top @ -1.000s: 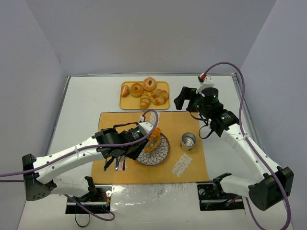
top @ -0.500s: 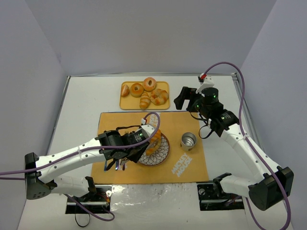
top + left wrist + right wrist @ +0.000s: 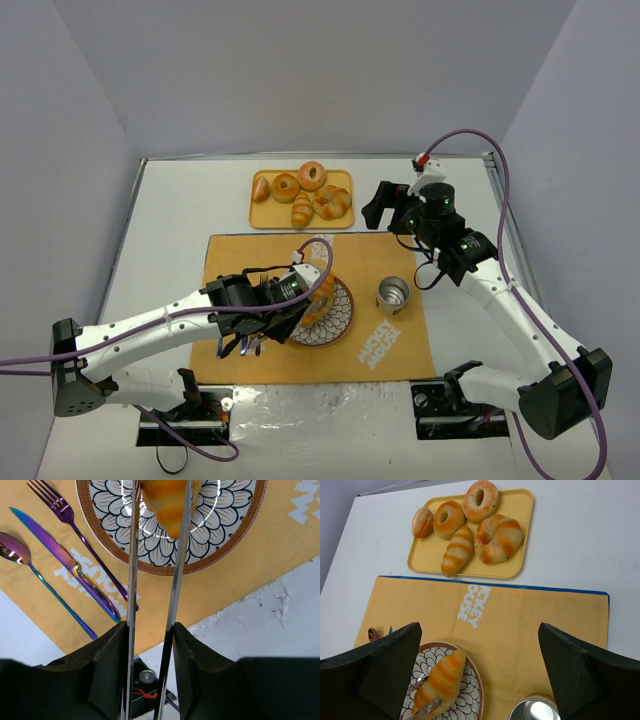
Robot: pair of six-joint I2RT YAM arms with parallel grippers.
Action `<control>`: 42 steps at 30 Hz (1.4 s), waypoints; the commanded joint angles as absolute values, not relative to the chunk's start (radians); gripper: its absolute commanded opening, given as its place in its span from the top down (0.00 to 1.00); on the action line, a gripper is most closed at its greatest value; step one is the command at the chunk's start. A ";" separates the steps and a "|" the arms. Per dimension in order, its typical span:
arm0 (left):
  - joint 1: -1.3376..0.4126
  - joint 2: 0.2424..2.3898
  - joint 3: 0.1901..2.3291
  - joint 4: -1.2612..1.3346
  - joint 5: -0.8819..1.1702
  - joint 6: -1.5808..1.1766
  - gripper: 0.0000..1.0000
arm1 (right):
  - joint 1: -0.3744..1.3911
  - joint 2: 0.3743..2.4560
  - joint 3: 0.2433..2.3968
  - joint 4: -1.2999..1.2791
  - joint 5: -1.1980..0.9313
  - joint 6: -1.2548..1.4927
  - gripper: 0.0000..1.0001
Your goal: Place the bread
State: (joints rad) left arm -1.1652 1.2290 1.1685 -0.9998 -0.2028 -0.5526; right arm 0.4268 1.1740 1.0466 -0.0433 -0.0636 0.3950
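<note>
Top view: left gripper reaches over the plate, its thin fingers pinching the bread, which sits over the plate's middle. I cannot tell whether the bread touches the plate. Metal cup is just right of the plate, and both are on the orange placemat. Yellow tray with other rolls is beyond the plate, off the mat. Right gripper hangs in the air beyond and right of the plate, well apart from it.

Left wrist: two long metal fingers are pressed against both sides of the bread, whose tapered end points down over the plate's flower pattern. Purple fork, knife and spoon lie on the mat beside the plate, the fork nearest its rim.

Right wrist: right gripper has its jaws spread wide with nothing between them. Bread lies diagonally on the plate, with tong tips at its lower end. The tray beyond the plate holds a smaller croissant, two ring rolls, a twisted roll and a small round roll. The cup is right of the plate.
</note>
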 commanded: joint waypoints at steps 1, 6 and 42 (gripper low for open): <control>-1.174 1.190 1.196 -1.014 -0.218 -0.563 0.60 | 0.436 1.159 1.072 0.006 -0.038 0.397 0.00; -1.175 1.178 1.197 -1.020 -0.218 -0.565 0.54 | 0.439 1.157 1.072 0.005 -0.037 0.397 0.00; -0.841 1.235 1.530 -1.108 -0.391 -0.466 0.51 | 0.439 1.161 1.092 0.003 -0.056 0.382 0.00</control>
